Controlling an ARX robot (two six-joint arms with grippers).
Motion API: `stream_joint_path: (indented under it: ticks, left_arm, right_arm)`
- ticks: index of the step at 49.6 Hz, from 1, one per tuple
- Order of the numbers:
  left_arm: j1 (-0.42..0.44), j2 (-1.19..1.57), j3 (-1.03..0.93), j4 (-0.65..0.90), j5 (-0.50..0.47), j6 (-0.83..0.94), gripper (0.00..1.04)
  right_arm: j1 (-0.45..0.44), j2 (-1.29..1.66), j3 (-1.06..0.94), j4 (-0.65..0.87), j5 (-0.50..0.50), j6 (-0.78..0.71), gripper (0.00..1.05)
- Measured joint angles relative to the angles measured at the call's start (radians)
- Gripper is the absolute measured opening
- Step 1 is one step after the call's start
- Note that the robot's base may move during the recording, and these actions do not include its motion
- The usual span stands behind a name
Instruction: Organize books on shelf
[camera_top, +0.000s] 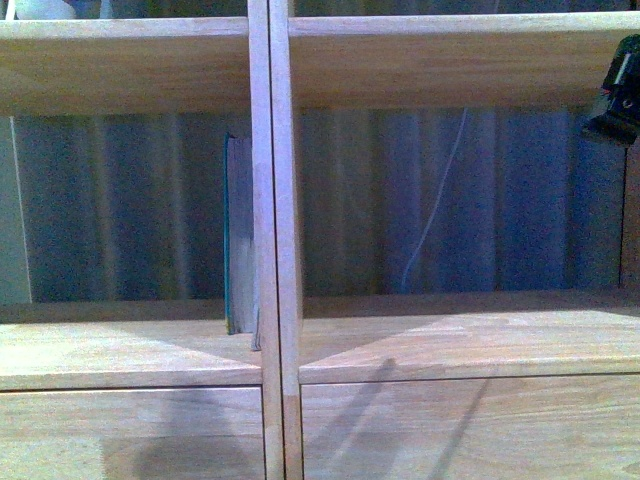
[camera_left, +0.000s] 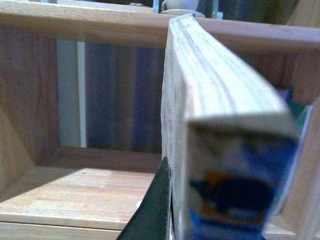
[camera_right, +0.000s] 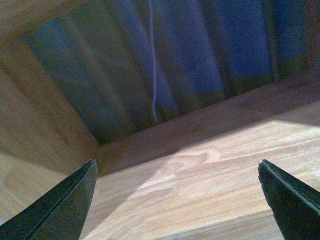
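Nearest us, our left gripper (camera_left: 210, 220) seems clamped on the paperback (camera_left: 220, 95), just outside the shelf (camera_top: 130, 350), left of the divider (camera_top: 272, 200). Right of the divider, our right gripper (camera_right: 176, 167) hangs wide open and empty. Further in, the teal book (camera_top: 240, 240) stands against the divider's left face. We judge insertion underway. Next, the paperback must slide in upright beside it.

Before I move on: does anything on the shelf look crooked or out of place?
Nothing stands out. The teal book stands upright in the left compartment, against the centre divider of the shelf.
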Motion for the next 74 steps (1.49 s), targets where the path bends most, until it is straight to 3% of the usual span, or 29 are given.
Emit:
stream_joint_path:
  ticks: [5,13,26,47,74]
  left_arm:
    - [0.016,0.055,0.000,0.046,-0.006,0.055,0.07]
    - [0.016,0.218,0.017,0.172,-0.035,0.113,0.07]
    - [-0.142,0.466,0.212,0.278,-0.125,0.111,0.07]
    - [-0.374,0.863,0.626,0.116,-0.274,0.110,0.07]
    - [-0.512,1.173,1.088,-0.097,-0.389,0.233,0.07]
  right_arm:
    - [-0.001,-0.032,-0.056,0.004,-0.045,-0.119,0.84]
    - [-0.040,-0.159,-0.320,0.128,-0.092,-0.306,0.54]
    - [-0.064,-0.329,-0.623,0.248,-0.101,-0.347,0.03]
    - [-0.064,-0.565,-0.862,0.245,-0.101,-0.349,0.03]
    - [-0.064,-0.834,-0.967,0.081,-0.102,-0.349,0.03]
